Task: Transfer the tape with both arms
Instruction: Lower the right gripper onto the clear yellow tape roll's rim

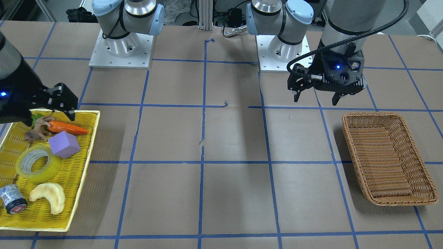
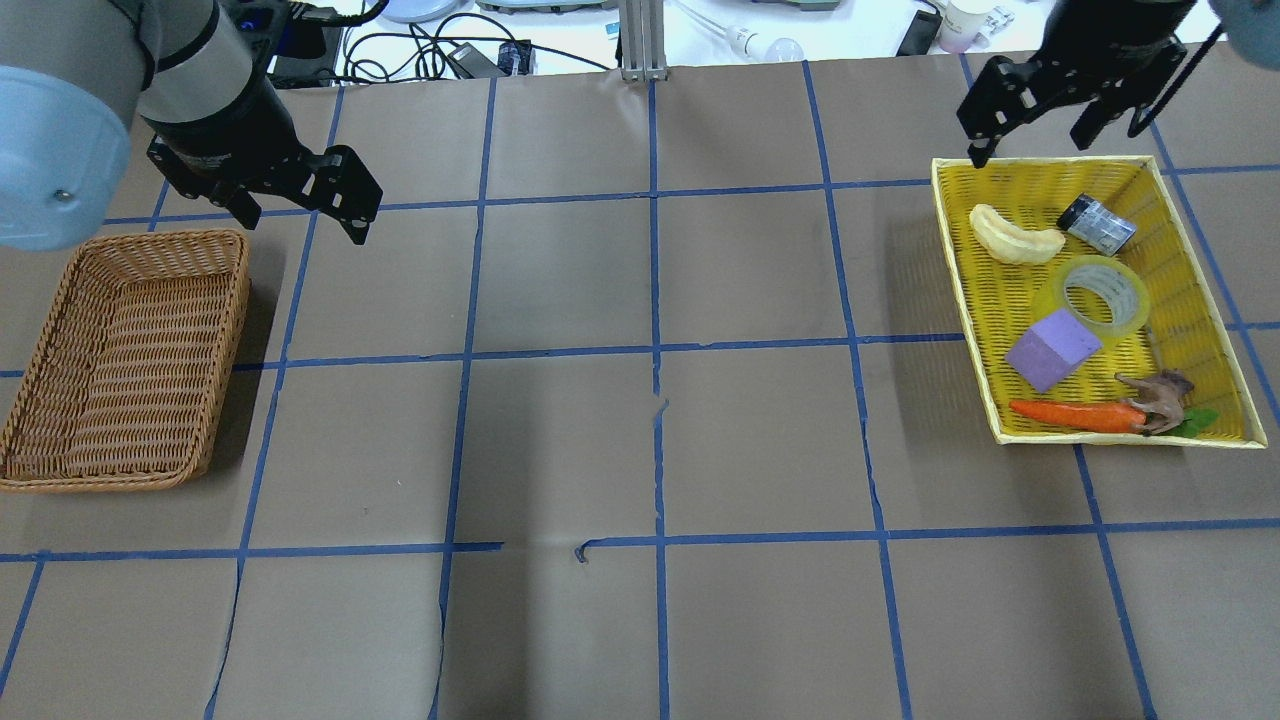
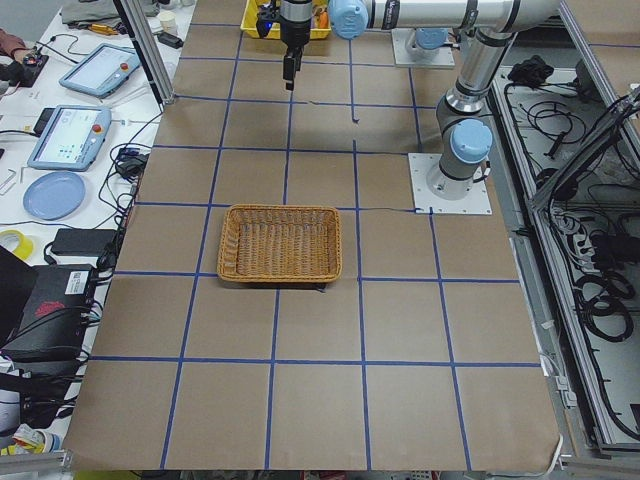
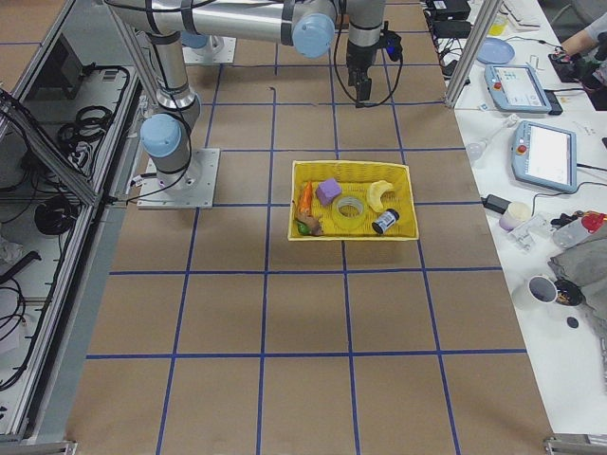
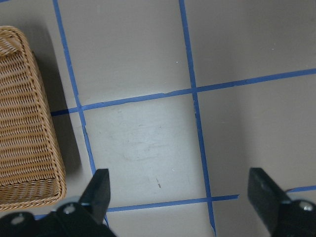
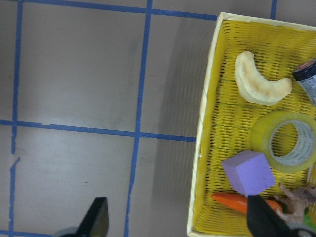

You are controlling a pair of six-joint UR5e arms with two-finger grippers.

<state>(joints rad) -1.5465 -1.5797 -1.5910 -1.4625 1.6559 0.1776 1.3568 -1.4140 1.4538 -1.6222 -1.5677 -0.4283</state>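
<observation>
The yellow tape roll lies flat in a yellow tray on my right side, between a purple block and a small dark cylinder. It also shows in the front view, the right side view and the right wrist view. My right gripper is open and empty, above the tray's far edge, apart from the tape; it also shows in the front view. My left gripper is open and empty beside the wicker basket's far corner; it also shows in the front view.
An empty brown wicker basket sits on my left side. The tray also holds a purple block, a carrot, a croissant-shaped piece, a dark cylinder and a brown toy figure.
</observation>
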